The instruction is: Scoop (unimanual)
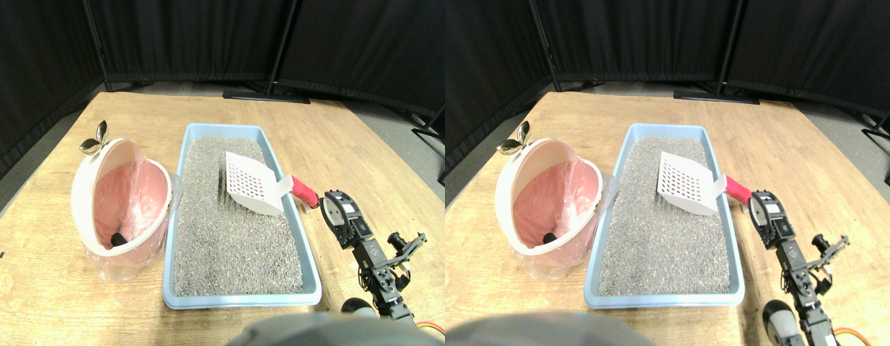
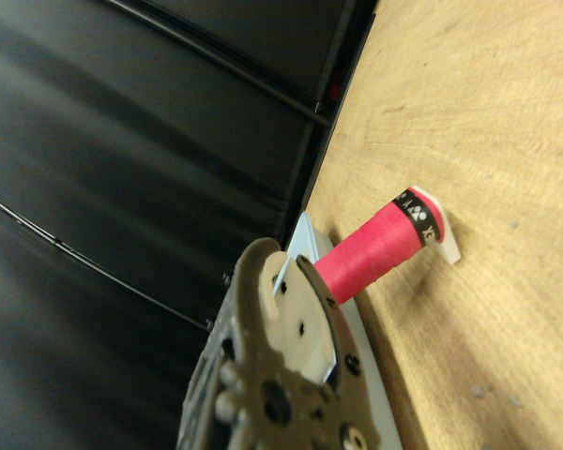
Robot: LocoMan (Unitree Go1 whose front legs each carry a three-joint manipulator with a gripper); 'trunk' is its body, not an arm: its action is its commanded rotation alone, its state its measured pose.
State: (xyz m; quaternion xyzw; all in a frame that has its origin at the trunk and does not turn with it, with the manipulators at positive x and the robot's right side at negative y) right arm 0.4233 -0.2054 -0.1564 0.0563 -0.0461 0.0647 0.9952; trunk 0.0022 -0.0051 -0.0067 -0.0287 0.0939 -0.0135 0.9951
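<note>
Just beyond the gripper (image 1: 328,204) lies the scoop (image 1: 252,186), handle (image 1: 303,192) pointing back at it; jaw state unclear.

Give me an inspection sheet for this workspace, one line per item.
Surface: wooden platform, bare.
Job's things: white slotted scoop with red wrapped handle, resting on grey litter in the blue tray; pink-lined bin left of tray, dark lump inside.
Clutter: nothing seen.
Grippers: right gripper close beside the handle's end; grasp not confirmed.
Cables: orange wire at the manipulator base.
Surroundings: black curtain panels, grey floor.
</note>
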